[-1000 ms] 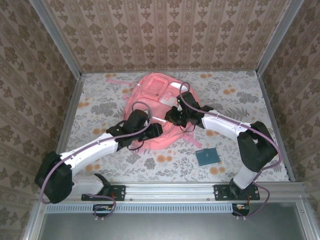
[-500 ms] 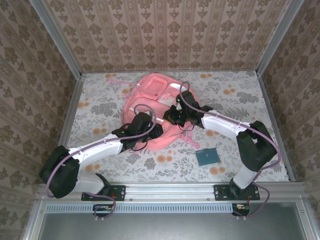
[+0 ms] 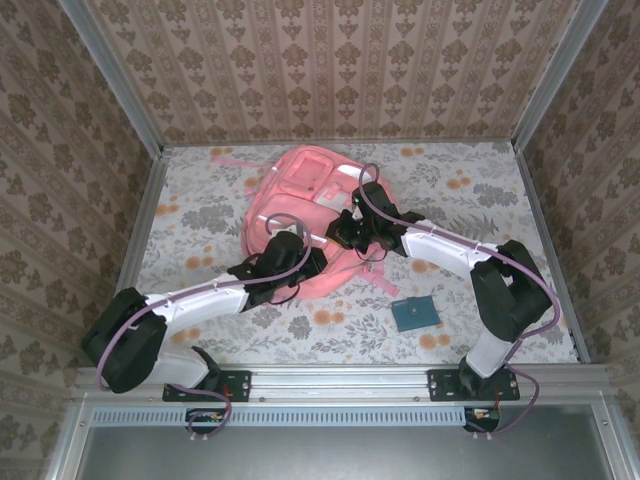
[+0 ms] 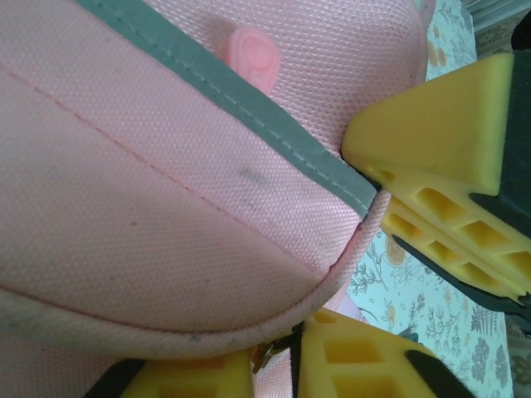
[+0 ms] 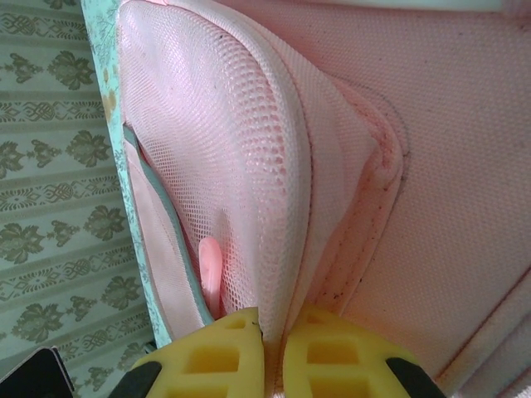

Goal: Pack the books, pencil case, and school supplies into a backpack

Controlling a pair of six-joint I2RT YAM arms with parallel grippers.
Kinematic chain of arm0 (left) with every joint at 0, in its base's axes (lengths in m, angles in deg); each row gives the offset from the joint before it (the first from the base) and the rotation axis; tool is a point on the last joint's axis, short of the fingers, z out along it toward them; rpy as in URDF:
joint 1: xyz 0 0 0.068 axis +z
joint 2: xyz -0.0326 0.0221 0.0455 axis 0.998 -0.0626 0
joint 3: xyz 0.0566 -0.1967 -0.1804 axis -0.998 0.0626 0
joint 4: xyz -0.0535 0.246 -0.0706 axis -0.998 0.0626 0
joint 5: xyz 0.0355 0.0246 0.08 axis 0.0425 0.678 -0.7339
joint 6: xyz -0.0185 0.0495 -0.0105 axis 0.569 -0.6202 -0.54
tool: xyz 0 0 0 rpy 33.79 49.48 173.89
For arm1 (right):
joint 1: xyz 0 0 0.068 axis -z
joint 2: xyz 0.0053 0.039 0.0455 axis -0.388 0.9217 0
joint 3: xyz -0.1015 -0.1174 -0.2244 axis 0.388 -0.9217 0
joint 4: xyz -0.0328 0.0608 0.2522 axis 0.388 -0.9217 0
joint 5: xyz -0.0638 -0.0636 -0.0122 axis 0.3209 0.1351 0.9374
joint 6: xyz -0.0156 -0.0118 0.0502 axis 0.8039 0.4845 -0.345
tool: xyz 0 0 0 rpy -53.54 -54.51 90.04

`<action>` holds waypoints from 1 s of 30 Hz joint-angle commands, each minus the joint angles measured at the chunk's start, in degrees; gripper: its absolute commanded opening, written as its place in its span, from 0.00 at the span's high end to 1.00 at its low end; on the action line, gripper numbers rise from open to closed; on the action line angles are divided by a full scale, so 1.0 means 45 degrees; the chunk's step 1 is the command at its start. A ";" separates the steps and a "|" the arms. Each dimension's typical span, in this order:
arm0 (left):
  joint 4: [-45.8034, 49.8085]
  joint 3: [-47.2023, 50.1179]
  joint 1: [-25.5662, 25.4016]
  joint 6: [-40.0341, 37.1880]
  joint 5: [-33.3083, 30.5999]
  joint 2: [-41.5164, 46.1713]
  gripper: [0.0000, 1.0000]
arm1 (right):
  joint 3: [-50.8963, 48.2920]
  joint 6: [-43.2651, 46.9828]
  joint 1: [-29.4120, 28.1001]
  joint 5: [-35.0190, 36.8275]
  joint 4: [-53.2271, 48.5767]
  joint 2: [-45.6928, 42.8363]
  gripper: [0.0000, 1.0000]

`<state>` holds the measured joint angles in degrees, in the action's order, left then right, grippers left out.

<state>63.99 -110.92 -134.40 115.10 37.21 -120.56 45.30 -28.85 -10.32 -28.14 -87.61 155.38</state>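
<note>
Left hand [image 3: 318, 262] now tighter on one backpack [image 3: 305, 185], one teal book [image 3: 412, 314] aside.

White-shelled left arm [image 3: 200, 297] lies low, forearm stretched forward and rightward, black wrist turned inward. Its left gripper [image 4: 286, 355]: yellow foam pads almost together, the zipper pull of the salmon-pink fabric backpack [image 4: 166, 166] between them. White right arm [image 3: 450, 250] bends at a black elbow, forearm reaching left. Its right gripper [image 5: 272, 332]: yellow pads clamped on pink fabric. Both grippers sit close together.
</note>
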 commanded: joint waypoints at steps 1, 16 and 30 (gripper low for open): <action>-0.1056 0.0182 -0.0074 0.0350 -0.0509 -0.0228 0.92 | 0.0363 0.0156 -0.0342 -0.0702 0.0822 -0.0140 0.91; 0.3621 0.0870 0.0482 -0.2977 -0.2084 0.2659 1.00 | 0.0103 0.2400 0.0426 0.2922 -0.2360 -0.1294 0.93; 0.1706 0.0135 0.0886 -0.6843 0.1711 0.2459 1.00 | -0.0396 0.1373 0.1062 0.2595 -0.3362 -0.2735 0.39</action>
<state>74.87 -107.41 -129.22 90.75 38.83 -109.06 44.97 -17.66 -5.55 -20.28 -98.58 149.21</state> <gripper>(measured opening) 0.039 0.574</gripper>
